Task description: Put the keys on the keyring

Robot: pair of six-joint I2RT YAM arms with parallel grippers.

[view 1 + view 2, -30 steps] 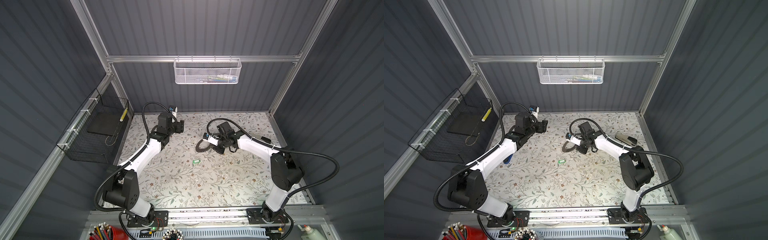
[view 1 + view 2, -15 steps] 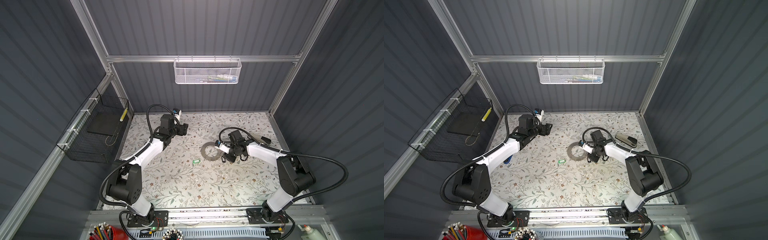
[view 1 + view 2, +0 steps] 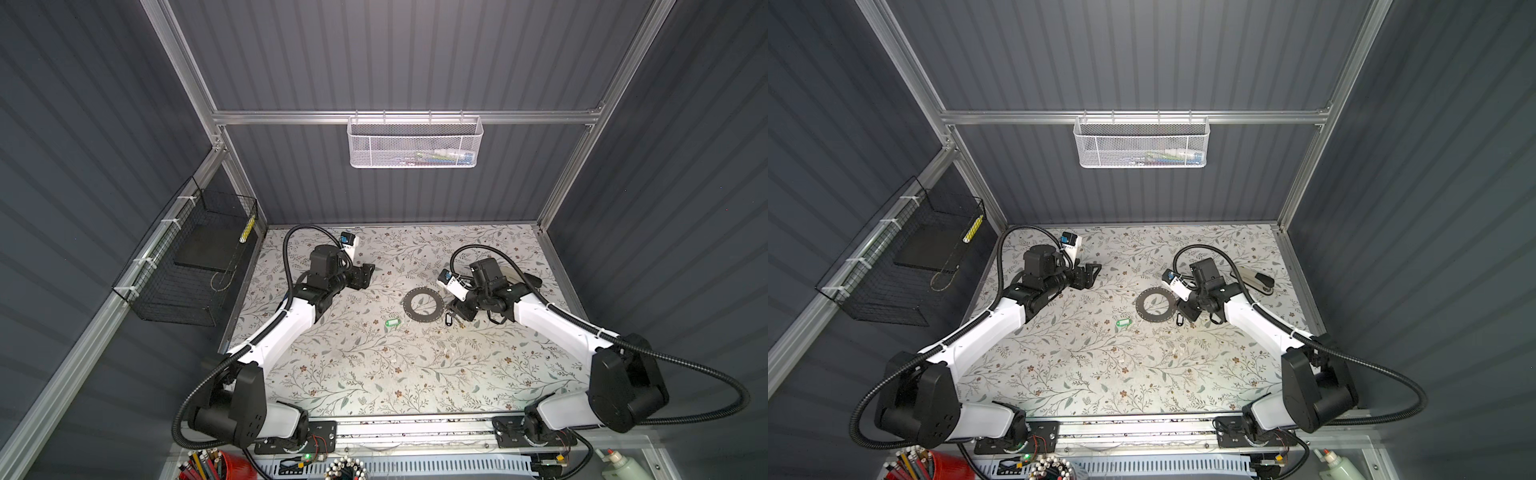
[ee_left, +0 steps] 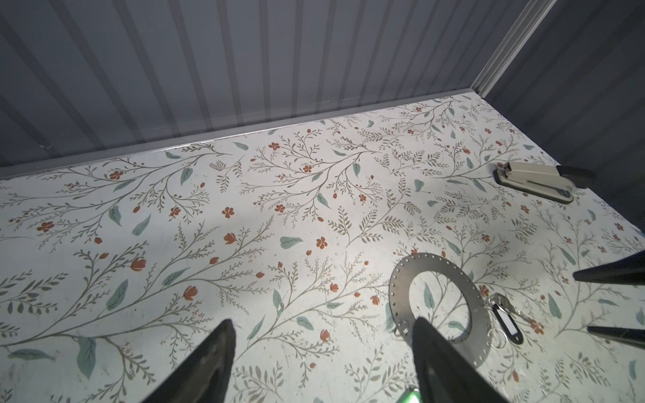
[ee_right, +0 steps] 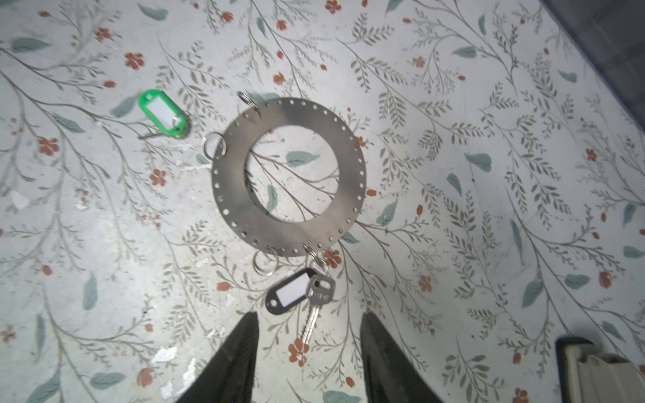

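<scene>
The keyring (image 3: 407,305) (image 3: 1140,305), a flat grey metal annulus with small rim holes, lies flat on the floral table mid-right. The keys are two pieces. A green tag (image 3: 392,322) (image 5: 162,113) lies loose just left of the ring. A black tag (image 5: 288,291) with a silver key (image 5: 317,300) rests against the ring's rim (image 5: 228,181) by a small split ring. My right gripper (image 3: 459,311) (image 5: 309,314) hovers open just right of the black tag, and the key's tip lies well below its fingers. Back left, my left gripper (image 3: 365,274) (image 4: 323,321) is open and empty.
A grey stapler (image 3: 1254,279) (image 4: 534,179) lies at the back right behind my right arm. A white mesh basket (image 3: 413,143) hangs on the back wall and a black wire basket (image 3: 195,266) on the left wall. Loose split rings (image 5: 213,144) hang from the keyring's rim.
My right gripper carried the keyring rightward, set it flat on the table, opened and drew back to the right. My left gripper moved slightly toward its base and down.
</scene>
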